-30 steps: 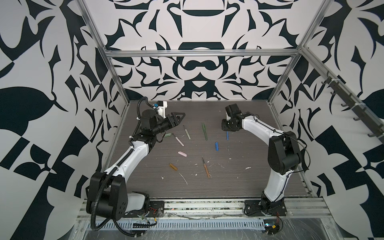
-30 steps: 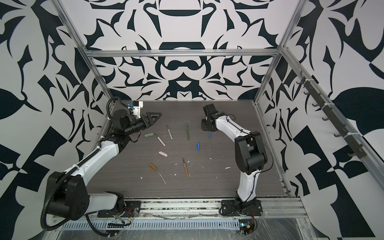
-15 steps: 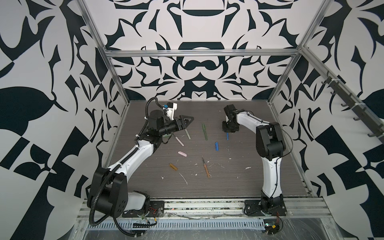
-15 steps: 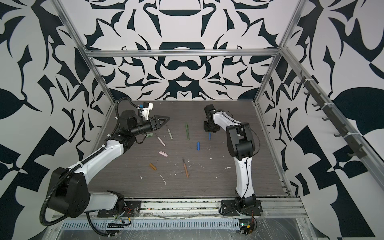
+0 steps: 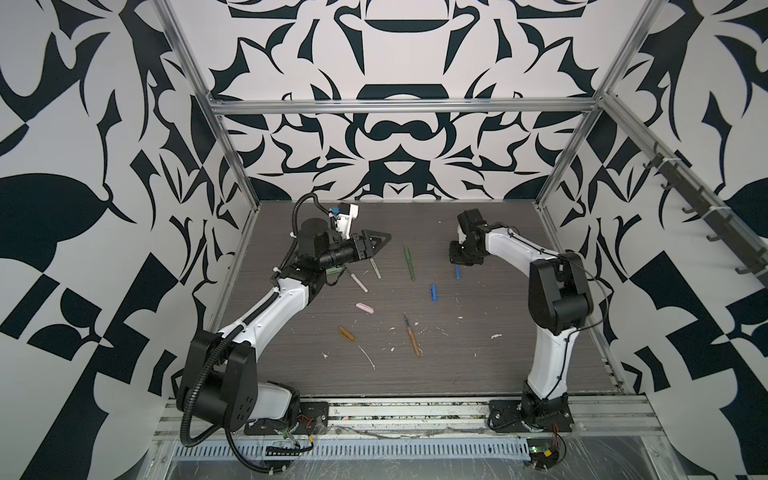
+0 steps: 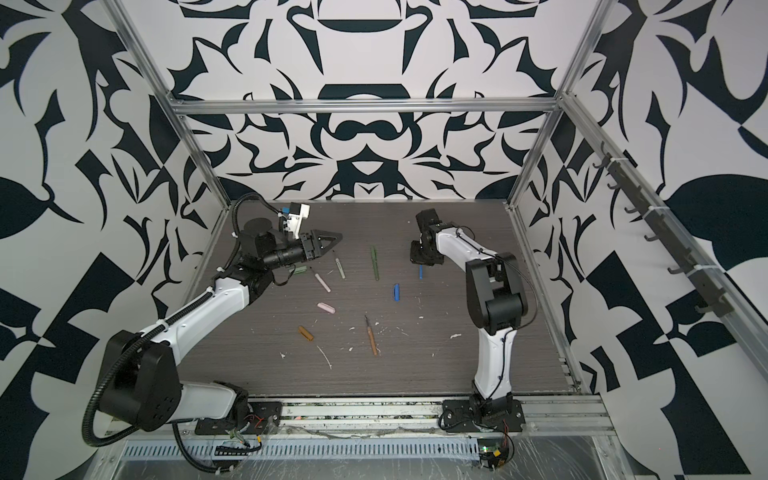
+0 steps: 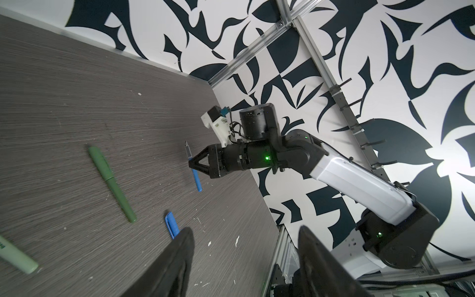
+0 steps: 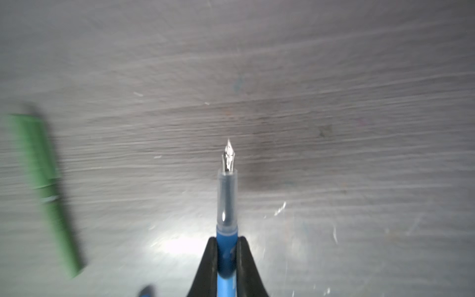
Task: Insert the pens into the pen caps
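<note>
My right fingers (image 8: 208, 262) pinch the blue pen (image 8: 226, 236), silver tip poking out past them. The blue cap (image 5: 433, 293) lies flat near them; the dark green pen (image 5: 409, 263) lies between them and my left fingers (image 5: 376, 240).

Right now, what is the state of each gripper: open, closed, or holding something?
Left gripper: open, holding nothing.
Right gripper: closed on the blue pen.

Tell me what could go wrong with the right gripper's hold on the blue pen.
The right gripper pinches the blue pen only at the tips of its jaws, so the pen may pivot or slip when lifted. The grip sits just behind the clear nib section, so the blue cap might bump the jaws before seating fully.
</note>
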